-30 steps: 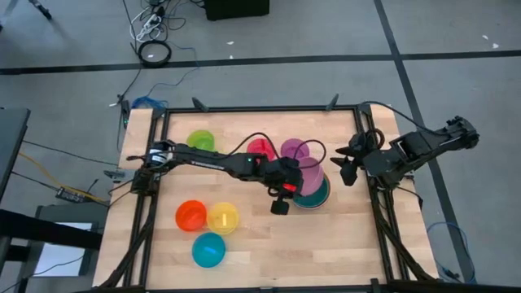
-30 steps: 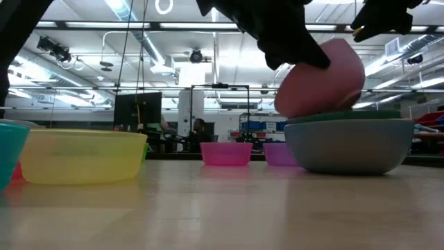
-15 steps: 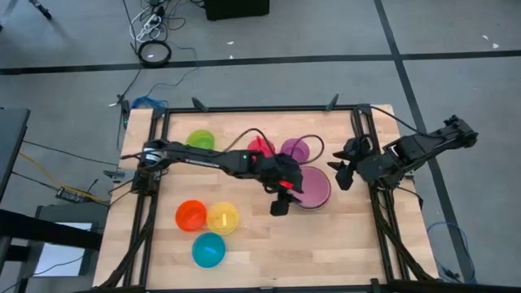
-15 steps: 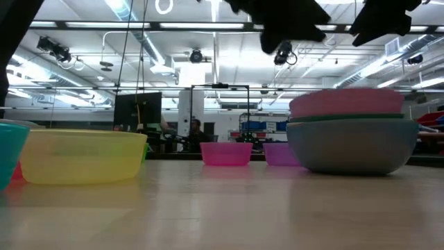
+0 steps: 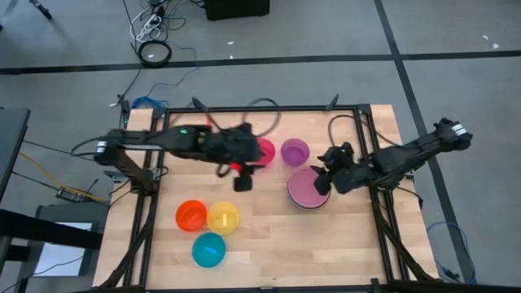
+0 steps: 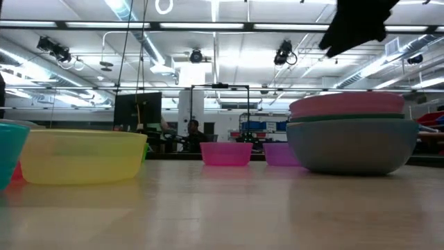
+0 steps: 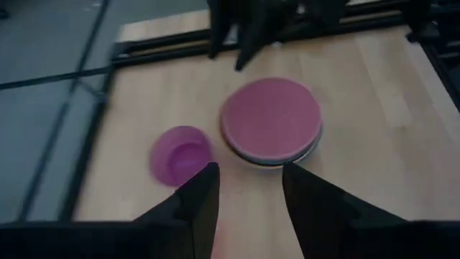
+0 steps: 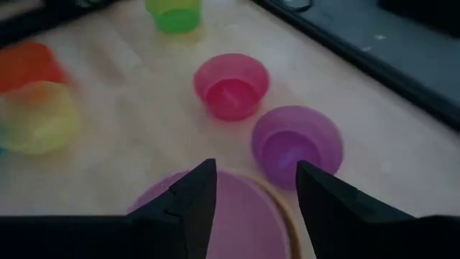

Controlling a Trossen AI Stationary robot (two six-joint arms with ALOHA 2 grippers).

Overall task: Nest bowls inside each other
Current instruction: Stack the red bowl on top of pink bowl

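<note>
High view: stack (image 5: 308, 189) sits under right gripper (image 5: 324, 176), pink bowl (image 5: 308, 185) topmost, darker bowls nested beneath. Right gripper spread, empty, over stack's rim. Left gripper (image 5: 242, 175) spread, empty, well apart from stack; magenta bowl (image 5: 264, 150) just beside it, purple bowl (image 5: 295, 151) between grippers. Green (image 5: 200, 140), orange (image 5: 191, 216), yellow (image 5: 223, 218), cyan (image 5: 208, 249) bowls loose, farther from left gripper. Judgement: partly done; six loose bowls left.

Smooth, translucent plastic bowls (image 5: 221, 218) on a pale, slightly glossy wood-grain table (image 5: 269, 244).
</note>
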